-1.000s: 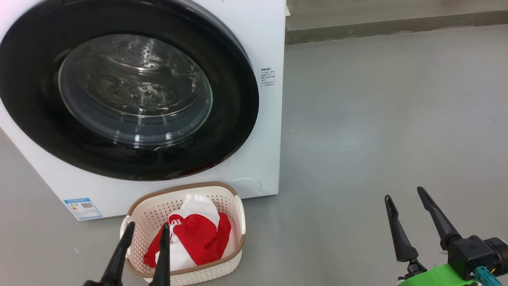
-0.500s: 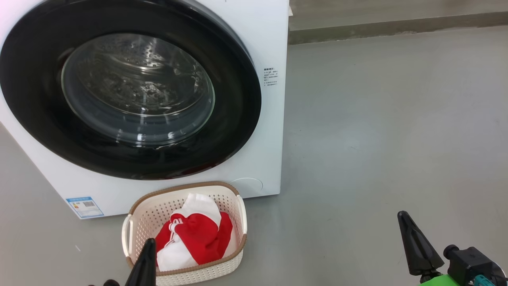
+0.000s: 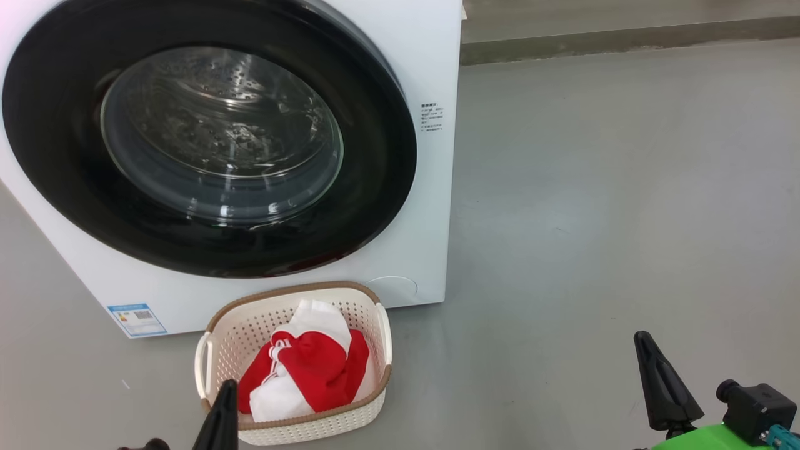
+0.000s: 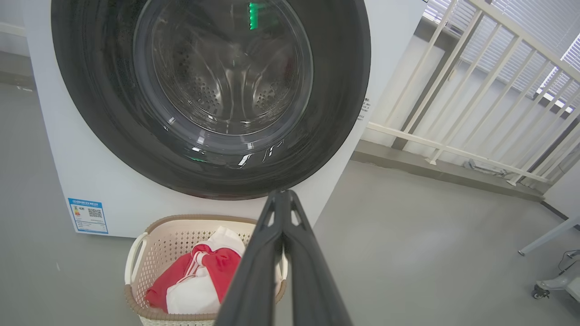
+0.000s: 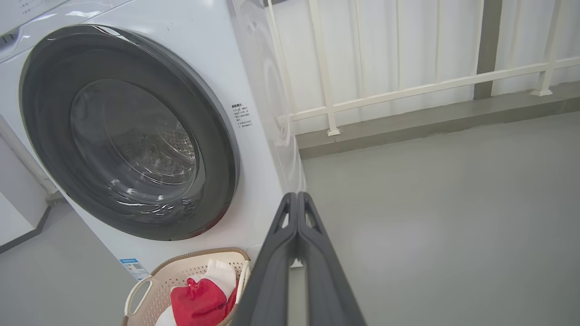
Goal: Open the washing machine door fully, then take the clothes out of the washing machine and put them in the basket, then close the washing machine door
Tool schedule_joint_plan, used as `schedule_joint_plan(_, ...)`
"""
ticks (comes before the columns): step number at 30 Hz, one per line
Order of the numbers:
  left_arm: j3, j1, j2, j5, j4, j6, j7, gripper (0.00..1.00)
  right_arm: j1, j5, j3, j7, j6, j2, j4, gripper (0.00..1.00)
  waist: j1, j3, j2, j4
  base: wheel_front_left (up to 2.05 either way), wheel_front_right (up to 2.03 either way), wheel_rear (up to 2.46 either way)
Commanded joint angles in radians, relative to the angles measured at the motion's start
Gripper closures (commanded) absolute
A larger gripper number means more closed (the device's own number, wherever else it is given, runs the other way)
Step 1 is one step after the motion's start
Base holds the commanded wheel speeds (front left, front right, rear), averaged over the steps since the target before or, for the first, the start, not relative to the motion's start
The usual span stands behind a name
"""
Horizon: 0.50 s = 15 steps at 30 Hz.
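**Operator:** Bare grey floor (image 3: 594, 219), with a pale railing (image 4: 453, 90) behind and to one side of the washing machine (image 3: 431, 206). I report the washing machine door (image 3: 375, 156) lying flush against the machine front, with no gap that I can see at its edge.

**Inspector:** And the load?

**Operator:** The clothes (image 3: 319, 372) lie bundled in the basket (image 3: 294, 289), which stands on the floor directly in front of the machine, just below the door. Through the glass the drum (image 4: 226, 86) looks bare, though reflections keep me from swearing to it.

**Inspector:** What changed in the last second?

**Operator:** Both arms. A second ago each gripper stood spread open. Now the left gripper (image 4: 282, 194) has its jaws pressed together with nothing between them. The right gripper (image 5: 297, 194) is the same, tips touching and empty. Both also sit lower in the head view, drawn back from the machine. The picture has drifted slightly, which I put down to the camera; I judge the machine and basket unmoved.

**Inspector:** Your finding?

**Operator:** I judge the work complete: clothes out and in the basket, door closed again, arms retiring. I see nothing further to do.
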<state>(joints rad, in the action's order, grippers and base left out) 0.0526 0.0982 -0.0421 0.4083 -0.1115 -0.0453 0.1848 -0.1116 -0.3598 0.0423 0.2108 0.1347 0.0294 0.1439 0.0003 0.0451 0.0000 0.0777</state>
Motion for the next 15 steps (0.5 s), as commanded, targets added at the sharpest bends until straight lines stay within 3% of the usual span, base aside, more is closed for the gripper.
schedule_joint_plan(1,-0.018,-0.046,-0.002,0.033,0.017,-0.009,-0.007,1.00,0.051,-0.037,-0.006,-0.004,-0.001,0.016,-0.020,1.00,-0.0002,-0.001,0.0000,-0.001,0.00,0.00,0.00)
schedule_joint_plan(15,-0.039,-0.068,-0.003,0.194,-0.004,-0.020,-0.047,1.00,0.073,-0.212,-0.005,-0.040,-0.001,0.024,-0.004,1.00,-0.0002,-0.007,0.0000,-0.012,0.00,0.00,0.00)
